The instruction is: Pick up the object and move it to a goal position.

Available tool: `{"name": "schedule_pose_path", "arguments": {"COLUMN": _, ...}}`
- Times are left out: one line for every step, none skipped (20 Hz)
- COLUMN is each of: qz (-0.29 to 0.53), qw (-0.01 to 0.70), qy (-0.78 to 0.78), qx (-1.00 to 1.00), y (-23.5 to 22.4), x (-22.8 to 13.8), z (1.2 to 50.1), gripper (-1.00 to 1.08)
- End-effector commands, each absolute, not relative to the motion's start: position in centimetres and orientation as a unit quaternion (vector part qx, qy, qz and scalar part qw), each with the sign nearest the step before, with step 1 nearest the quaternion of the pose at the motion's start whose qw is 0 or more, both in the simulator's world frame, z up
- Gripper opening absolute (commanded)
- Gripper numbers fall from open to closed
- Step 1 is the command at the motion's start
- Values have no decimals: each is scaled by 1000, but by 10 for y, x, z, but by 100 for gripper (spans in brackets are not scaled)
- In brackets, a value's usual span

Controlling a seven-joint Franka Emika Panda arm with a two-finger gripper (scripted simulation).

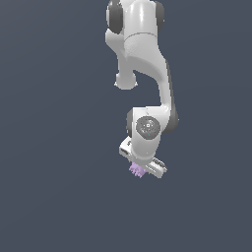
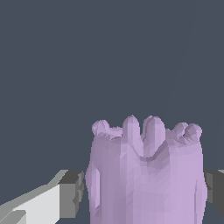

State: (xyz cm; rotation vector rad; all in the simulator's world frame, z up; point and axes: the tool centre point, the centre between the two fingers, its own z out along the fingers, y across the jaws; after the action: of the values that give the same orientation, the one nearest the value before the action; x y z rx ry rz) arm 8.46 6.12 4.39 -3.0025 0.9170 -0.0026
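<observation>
The object (image 1: 136, 171) is a small lilac lumpy block with short bumps. In the exterior view it sticks out just below the white hand of the arm, toward the exterior view's left. My gripper (image 1: 142, 169) hangs tilted under the wrist, and its fingers are mostly hidden there. In the wrist view the object (image 2: 144, 175) fills the space between the two grey finger pads (image 2: 72, 192), which press against its sides. The gripper (image 2: 144, 194) is shut on the object. No goal marker shows.
Only a plain dark grey-blue background shows in both views. The white arm (image 1: 142, 54) reaches down from the top of the exterior view.
</observation>
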Motion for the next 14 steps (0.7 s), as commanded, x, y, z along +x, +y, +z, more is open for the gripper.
{"name": "schedule_pose_path", "arguments": {"qz": -2, "qw": 1, "qy": 293, "qx": -956, "y": 54, "x": 86, "z": 51, "gripper": -100}}
{"name": "schedule_pose_path", "arguments": {"qz": -2, "qw": 1, "qy": 293, "qx": -956, "y": 49, "x": 87, "z": 55, "gripper": -100}}
{"name": "schedule_pose_path", "arguments": {"qz": -2, "qw": 1, "qy": 293, "qx": -956, "y": 43, "x": 87, "z": 60, "gripper": -100}}
{"name": "schedule_pose_path", "arguments": {"qz": -2, "qw": 1, "qy": 293, "qx": -956, "y": 37, "x": 88, "z": 65, "gripper": -100}}
{"name": "schedule_pose_path", "arguments": {"qz": -1, "qw": 1, "qy": 293, "qx": -956, "y": 30, "x": 89, "z": 71, "gripper": -100}}
{"name": "schedule_pose_path", "arguments": {"qz": -1, "qw": 1, "qy": 293, "qx": -956, "y": 22, "x": 90, "z": 78, "gripper": -100}}
{"name": "schedule_pose_path", "arguments": {"qz": -1, "qw": 1, "qy": 293, "qx": -956, "y": 14, "x": 91, "z": 85, "gripper": -100}}
{"name": "schedule_pose_path", "arguments": {"qz": -1, "qw": 1, "qy": 293, "qx": -956, "y": 5, "x": 92, "z": 93, "gripper": -100}}
{"name": "schedule_pose_path", "arguments": {"qz": -1, "qw": 1, "qy": 293, "qx": -956, "y": -4, "x": 94, "z": 100, "gripper": -100}}
{"name": "schedule_pose_path", "arguments": {"qz": -1, "qw": 1, "qy": 293, "qx": -956, "y": -13, "x": 95, "z": 108, "gripper": -100}}
{"name": "schedule_pose_path", "arguments": {"qz": -1, "qw": 1, "qy": 293, "qx": -956, "y": -21, "x": 96, "z": 116, "gripper": -100}}
{"name": "schedule_pose_path", "arguments": {"qz": -1, "qw": 1, "qy": 293, "qx": -956, "y": -30, "x": 97, "z": 124, "gripper": -100}}
{"name": "schedule_pose_path", "arguments": {"qz": -1, "qw": 1, "qy": 293, "qx": -956, "y": -39, "x": 99, "z": 131, "gripper": -100}}
{"name": "schedule_pose_path", "arguments": {"qz": -1, "qw": 1, "qy": 293, "qx": -956, "y": -48, "x": 100, "z": 139, "gripper": -100}}
